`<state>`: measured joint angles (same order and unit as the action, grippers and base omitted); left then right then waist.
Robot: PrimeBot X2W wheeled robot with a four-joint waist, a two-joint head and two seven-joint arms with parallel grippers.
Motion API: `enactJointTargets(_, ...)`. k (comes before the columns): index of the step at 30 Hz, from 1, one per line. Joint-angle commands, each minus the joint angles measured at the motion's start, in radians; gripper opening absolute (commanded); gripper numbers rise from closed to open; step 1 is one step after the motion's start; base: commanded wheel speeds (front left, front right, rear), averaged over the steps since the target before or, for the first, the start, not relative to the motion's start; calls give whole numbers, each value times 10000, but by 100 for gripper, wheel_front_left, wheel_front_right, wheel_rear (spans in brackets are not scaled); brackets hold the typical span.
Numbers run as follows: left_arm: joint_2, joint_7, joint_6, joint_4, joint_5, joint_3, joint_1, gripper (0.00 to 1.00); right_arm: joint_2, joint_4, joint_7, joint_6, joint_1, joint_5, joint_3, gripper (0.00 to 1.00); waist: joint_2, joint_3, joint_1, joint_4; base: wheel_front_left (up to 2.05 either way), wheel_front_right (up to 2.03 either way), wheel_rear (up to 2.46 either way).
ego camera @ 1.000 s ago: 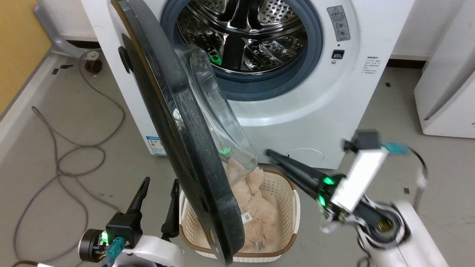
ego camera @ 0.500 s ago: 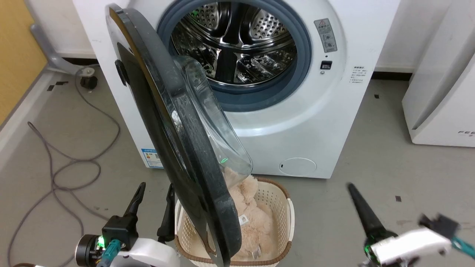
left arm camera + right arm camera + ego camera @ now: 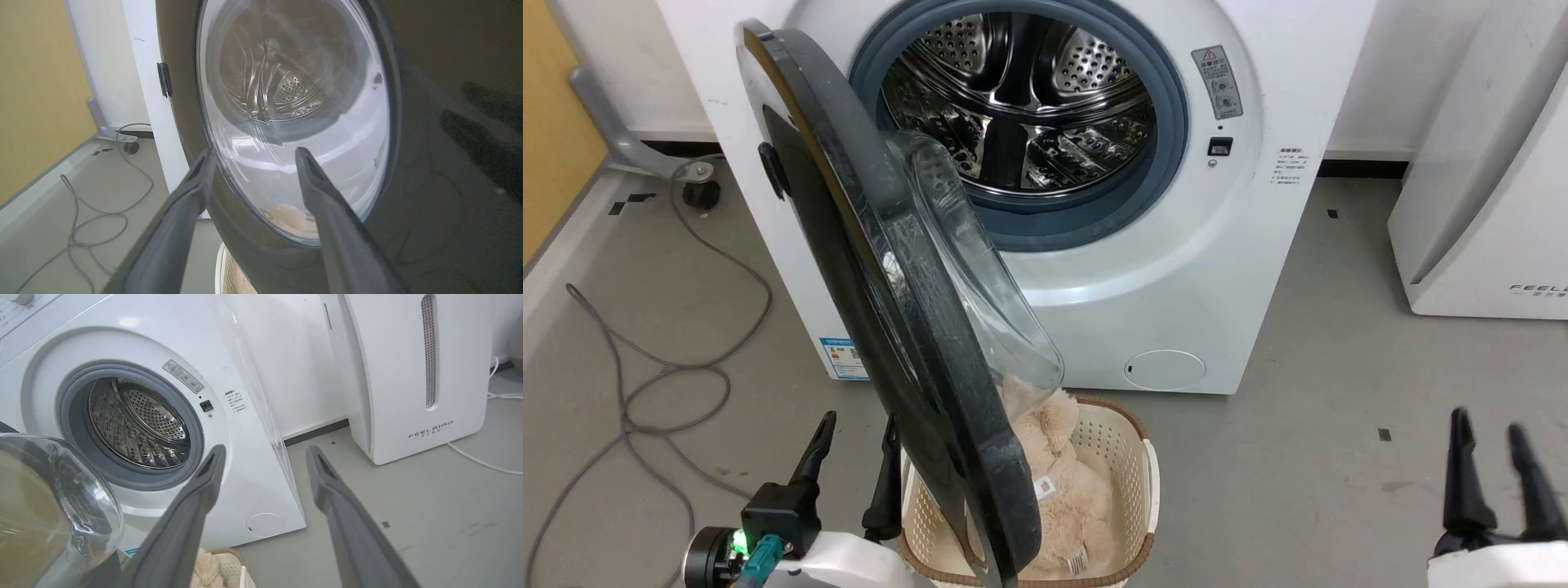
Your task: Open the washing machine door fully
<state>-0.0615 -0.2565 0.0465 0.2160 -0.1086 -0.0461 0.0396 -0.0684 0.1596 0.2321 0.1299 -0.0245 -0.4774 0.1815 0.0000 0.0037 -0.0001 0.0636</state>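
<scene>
The white washing machine (image 3: 1176, 245) stands ahead with its steel drum (image 3: 1013, 106) exposed inside the grey rubber ring. Its round black door (image 3: 874, 269) swings out toward me on the left-side hinge, edge-on, the clear glass bowl (image 3: 964, 269) bulging to the right. My left gripper (image 3: 854, 457) is open at the lower left, just left of the door's lower rim, touching nothing; in the left wrist view its fingers (image 3: 192, 192) frame the door's glass (image 3: 286, 102). My right gripper (image 3: 1490, 465) is open at the lower right, far from the door, with the machine (image 3: 122, 396) beyond its fingertips (image 3: 208, 477).
A cream basket (image 3: 1131, 482) holding a beige plush toy (image 3: 1054, 482) sits on the floor under the door's lower edge. A grey cable (image 3: 662, 367) loops on the floor at left. A white FEELBIRD appliance (image 3: 1486, 204) stands at right, also in the right wrist view (image 3: 408, 375).
My right arm has pulled back from near the door's glass bowl to the lower right corner, fingers now pointing up. The camera has shifted; the door stands as before.
</scene>
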Motion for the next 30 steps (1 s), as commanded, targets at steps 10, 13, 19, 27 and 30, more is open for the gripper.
enactJointTargets(10, 9, -53, -32, 30, -8, 139, -163, 100, 177, -2313, -401, 8, -688, 3899, -384, 100, 0, -2, 1, -62, 0, 0, 0)
enactJointTargets(13, 12, -53, -34, 30, 19, 145, -167, 100, 178, -2504, -739, 8, -968, 4302, -754, 100, 0, -1, 1, -62, 0, 0, 0)
enactJointTargets(19, 4, -53, 4, 64, 64, 144, -149, 100, 180, -2157, -958, 8, -1277, 4282, -886, 100, 0, 9, 1, -27, 0, 0, 0)
enactJointTargets(27, -46, -53, 27, 125, 127, 166, -138, 7, 180, -1748, -804, 8, -1187, 4133, -864, 100, 0, 27, 1, -27, 0, 0, 0)
enactJointTargets(30, -60, -53, 43, 113, 143, 164, -144, 0, 180, -1696, -793, 8, -1148, 4092, -867, 100, 0, 33, 1, -25, 0, 0, 0)
